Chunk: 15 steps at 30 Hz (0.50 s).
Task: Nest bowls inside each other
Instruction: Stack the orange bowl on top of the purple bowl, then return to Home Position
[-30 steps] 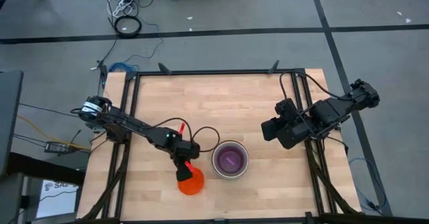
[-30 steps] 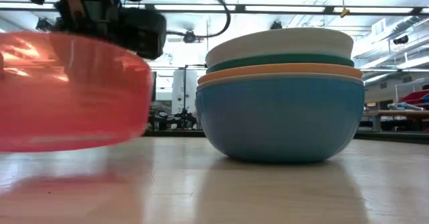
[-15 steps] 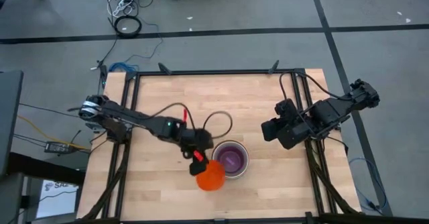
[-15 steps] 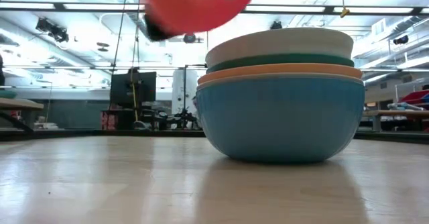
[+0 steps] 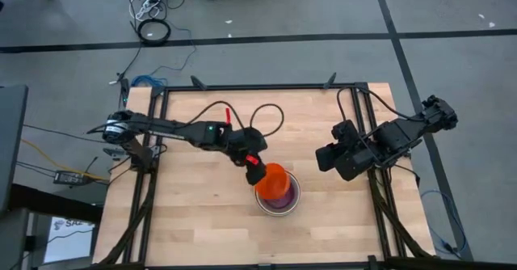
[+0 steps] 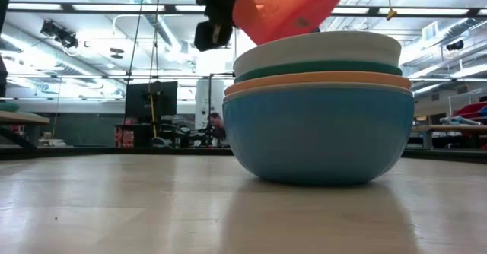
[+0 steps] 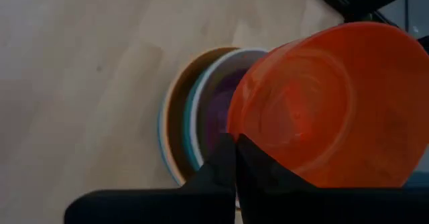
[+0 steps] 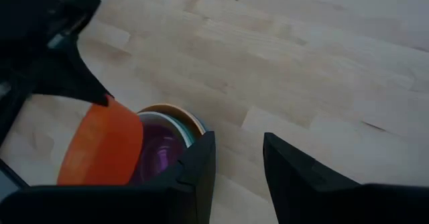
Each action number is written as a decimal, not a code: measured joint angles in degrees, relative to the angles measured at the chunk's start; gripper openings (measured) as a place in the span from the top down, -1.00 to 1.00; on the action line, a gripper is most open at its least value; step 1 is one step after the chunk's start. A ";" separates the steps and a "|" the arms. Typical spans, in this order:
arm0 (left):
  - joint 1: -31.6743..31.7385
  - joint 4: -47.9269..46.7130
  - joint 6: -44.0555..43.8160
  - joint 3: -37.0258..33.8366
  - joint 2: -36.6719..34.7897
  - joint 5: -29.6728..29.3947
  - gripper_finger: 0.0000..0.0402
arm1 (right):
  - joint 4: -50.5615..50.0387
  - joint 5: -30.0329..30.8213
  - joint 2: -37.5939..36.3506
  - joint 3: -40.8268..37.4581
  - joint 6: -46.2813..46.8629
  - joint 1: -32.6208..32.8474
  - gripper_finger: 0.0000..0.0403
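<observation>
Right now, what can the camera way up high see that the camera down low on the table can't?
Only the high view shows the right gripper waiting off to the stack's right, and the purple bowl innermost in the stack. Only the low view shows the stack's side layers: blue bowl at the bottom, then orange, teal and white rims. Both show the left gripper holding the red-orange bowl tilted over the stack.
</observation>
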 joint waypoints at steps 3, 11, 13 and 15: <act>0.47 2.75 -2.08 0.00 1.73 2.93 0.96 | -0.05 0.01 0.00 0.01 0.01 0.08 0.44; 0.51 2.80 -5.92 -0.08 4.10 7.04 0.68 | -0.13 -0.28 0.00 0.02 -0.01 0.19 0.44; 0.53 2.95 -5.94 -0.07 4.35 7.05 0.63 | -0.17 -0.31 0.00 0.02 -0.01 0.19 0.44; 0.53 3.01 -5.96 -0.07 4.41 7.05 0.59 | -0.28 -0.39 0.00 0.01 -0.01 0.19 0.44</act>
